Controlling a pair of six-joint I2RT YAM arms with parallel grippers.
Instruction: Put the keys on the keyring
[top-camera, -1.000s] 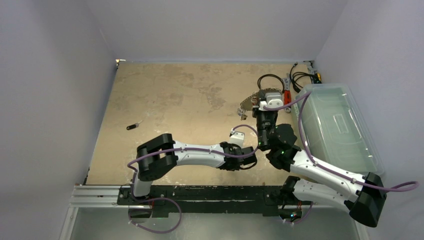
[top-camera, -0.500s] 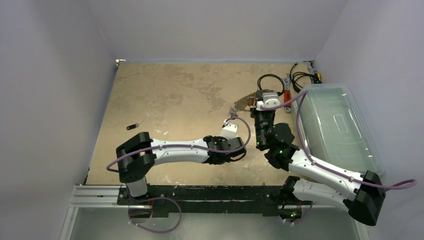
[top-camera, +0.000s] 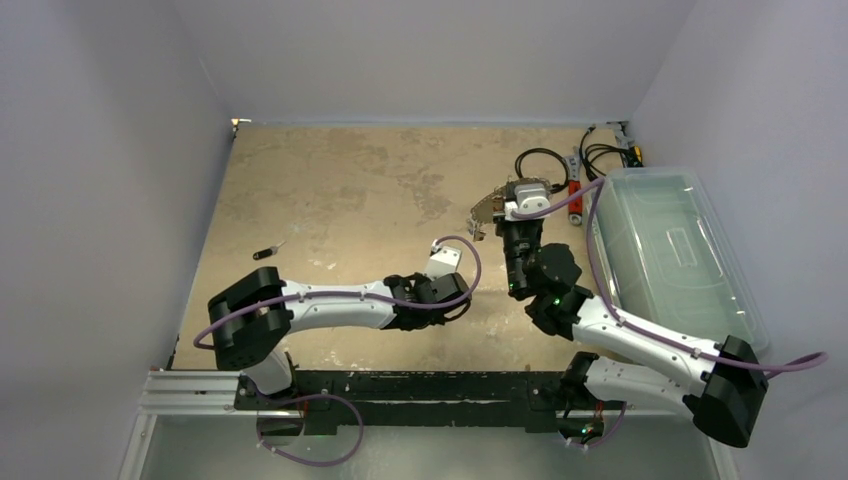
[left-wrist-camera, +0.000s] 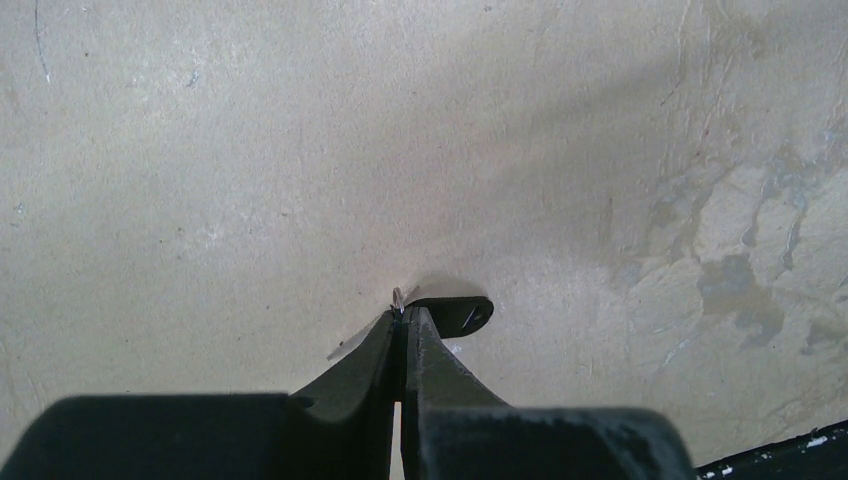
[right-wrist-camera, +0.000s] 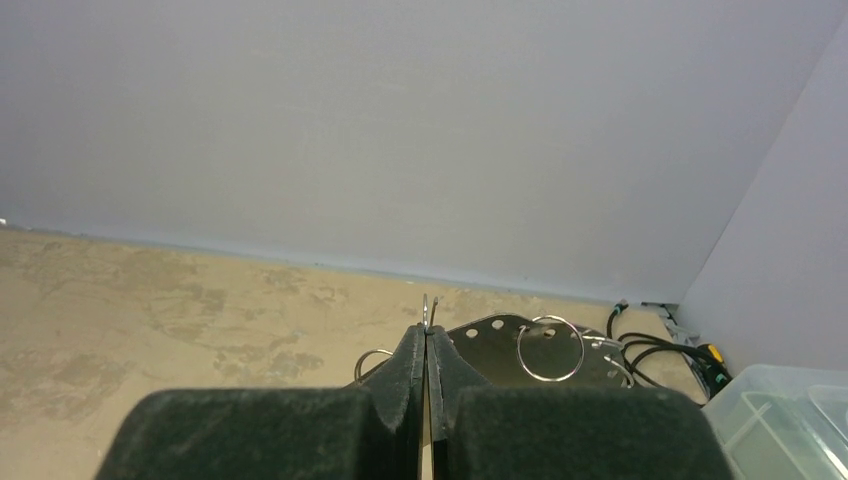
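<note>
nearest the bases, the left gripper (left-wrist-camera: 403, 315) has its dark, wedge-shaped fingers pressed together on a tiny black-headed key (left-wrist-camera: 455, 314). the rounded plastic head sticks out to the right of the tips, and a sliver of silver metal pokes up between them. it hangs low over the tabletop (left-wrist-camera: 250, 150), a matte beige surface mottled with darker stains; whether the key touches it cannot be told.

further out and to the right, the right gripper (right-wrist-camera: 427, 330) has its fingers closed on the thin silver wire of the keyring (right-wrist-camera: 500, 345), held clear above the tabletop. beyond the tips, the ring's flat crescent shows a row of round holes, with a small split ring (right-wrist-camera: 518, 352) hanging in front of it.

well apart to the left, a second dark key (top-camera: 264, 253) lies alone on the tabletop. at the right edge sits a clear plastic bin (top-camera: 690, 190) with rounded corners, and black looped cables (top-camera: 540, 158) lie by the far wall.
</note>
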